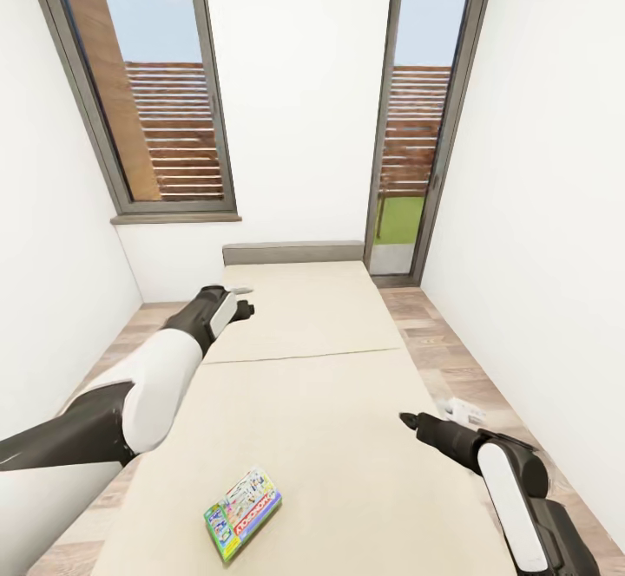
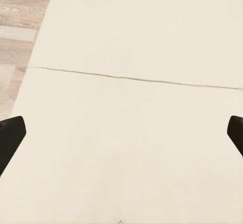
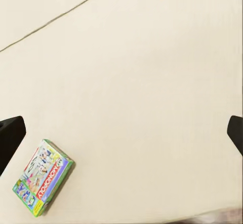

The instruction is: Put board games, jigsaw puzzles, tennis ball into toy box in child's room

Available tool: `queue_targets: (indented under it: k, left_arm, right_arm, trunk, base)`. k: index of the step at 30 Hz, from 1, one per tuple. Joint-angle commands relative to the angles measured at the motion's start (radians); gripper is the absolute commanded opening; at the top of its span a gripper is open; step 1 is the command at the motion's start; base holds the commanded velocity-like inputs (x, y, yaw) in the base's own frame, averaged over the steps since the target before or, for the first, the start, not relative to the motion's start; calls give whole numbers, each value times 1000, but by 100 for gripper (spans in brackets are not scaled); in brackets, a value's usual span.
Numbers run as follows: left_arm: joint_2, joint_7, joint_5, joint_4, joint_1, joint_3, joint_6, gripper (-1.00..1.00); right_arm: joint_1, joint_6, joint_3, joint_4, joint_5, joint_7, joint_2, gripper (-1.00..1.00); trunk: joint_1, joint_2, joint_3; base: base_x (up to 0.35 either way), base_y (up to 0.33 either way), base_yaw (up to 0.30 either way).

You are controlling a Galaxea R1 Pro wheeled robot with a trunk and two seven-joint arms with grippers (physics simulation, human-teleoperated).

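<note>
1. On the low bed with the plain beige mattress [image 1: 304, 385] lies 1 flat, colourful board game box with a green edge and white letters on a red band [image 1: 243, 513]. It sits near the foot end, a bit toward the robot's left side, and it is turned at a slant.
2. Over the left edge of the mattress hangs the left gripper [image 1: 241, 298], up past the thin seam across the mattress [image 1: 304, 357]. Its fingers are spread wide, with nothing between them.
3. Above the right side of the mattress hangs the right gripper [image 1: 404, 420]. Its 2 dark fingertips [image 3: 10, 138] stand far apart, and it holds nothing too.
4. I think the step now is to pick up the game box. The right gripper looks nearer, so it should come down over the box, turn to match the slant, and close across the short sides.
5. The box is not at the very edge, so it has room all around it. The wood-plank floor [image 1: 451, 368] runs along both sides of the bed, and the white walls [image 1: 538, 212] are close, so the arms should stay over the mattress.
6. The toy box is somewhere else, so the game must be carried off after the grab.
</note>
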Motion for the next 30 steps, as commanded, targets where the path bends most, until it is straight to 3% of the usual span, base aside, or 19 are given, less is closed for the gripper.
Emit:
queue_targets:
  k: [1,3,5,6,7,8,10,11,13,15,18,21,23,25,26,27,28,30]
  left_arm:
    - [-2,3,-6,7,-1,7,-5,100]
    - [-2,5,-6,34,-2,7,-30,100]
    - [-1,6,-6,52,-3,7,-46,100]
    - [0,7,-6,58,-3,6,-51,100]
    - [0,7,-6,61,-3,5,-53,100]
    - [2,7,-5,64,-3,4,-56,100]
    - [2,7,-5,67,-3,4,-58,100]
    - [3,5,-5,68,-3,4,-60,100]
    - [3,3,-6,70,-3,3,-61,100]
    - [2,2,-6,72,-3,2,-61,100]
    - [1,2,-6,73,-3,3,-62,100]
    - [0,0,-6,73,-3,3,-61,100]
    - [2,0,-6,74,-3,4,-59,100]
    - [3,0,-6,74,-3,4,-57,100]
    - [2,0,-6,74,-3,4,-56,100]
    - [2,-1,-6,75,-3,3,-54,100]
    - [1,-1,-6,75,-3,3,-54,100]
    - [-1,-2,-6,75,-3,3,-51,100]
  right_arm:
    - [-3,4,9,-1,-11,-30,1,100]
    - [-15,14,50,-1,-11,-100,4,100]
    - [-36,34,117,-1,-10,-185,15,100]
    - [-51,44,169,-1,-9,-259,30,100]
    - [-58,49,196,-1,-8,-300,40,100]
    - [-71,57,251,-1,-7,-392,65,100]
    - [-79,60,303,-1,-7,-491,95,100]
    - [-85,62,348,-1,-6,-587,121,100]
    - [-90,63,390,-1,-10,-705,146,100]
    - [-93,63,401,-1,-15,-763,156,100]
    - [-95,62,378,-1,-19,-771,162,100]
    - [-96,63,315,-1,-20,-719,163,100]
    - [-96,65,216,-1,-21,-611,151,100]
    - [-96,72,109,-1,-23,-435,118,100]
    - [-95,73,84,-1,-24,-379,106,100]
    - [-92,75,39,-1,-27,-253,81,100]
    - [-91,76,20,-1,-28,-186,67,100]
    - [-84,79,-54,-1,-30,101,6,100]
  trunk:
    - [1,-2,-2]
    - [1,-2,-2]
    - [1,-2,-2]
    - [1,-2,-2]
    - [1,-2,-2]
    - [1,-2,-2]
    - [1,-2,-2]
    - [1,-2,-2]
    - [1,-2,-2]
    - [1,-2,-2]
    - [1,-2,-2]
    - [1,-2,-2]
    - [1,-2,-2]
    - [1,-2,-2]
    - [1,-2,-2]
    - [1,-2,-2]
    - [1,-2,-2]
    - [1,-2,-2]
  base:
    - [0,0,0]
    - [0,0,0]
    - [0,0,0]
    - [0,0,0]
    - [0,0,0]
    - [0,0,0]
    - [0,0,0]
    - [0,0,0]
    - [0,0,0]
    - [0,0,0]
    - [0,0,0]
    - [0,0,0]
    - [0,0,0]
    - [0,0,0]
    - [0,0,0]
    - [0,0,0]
    - [0,0,0]
    - [0,0,0]
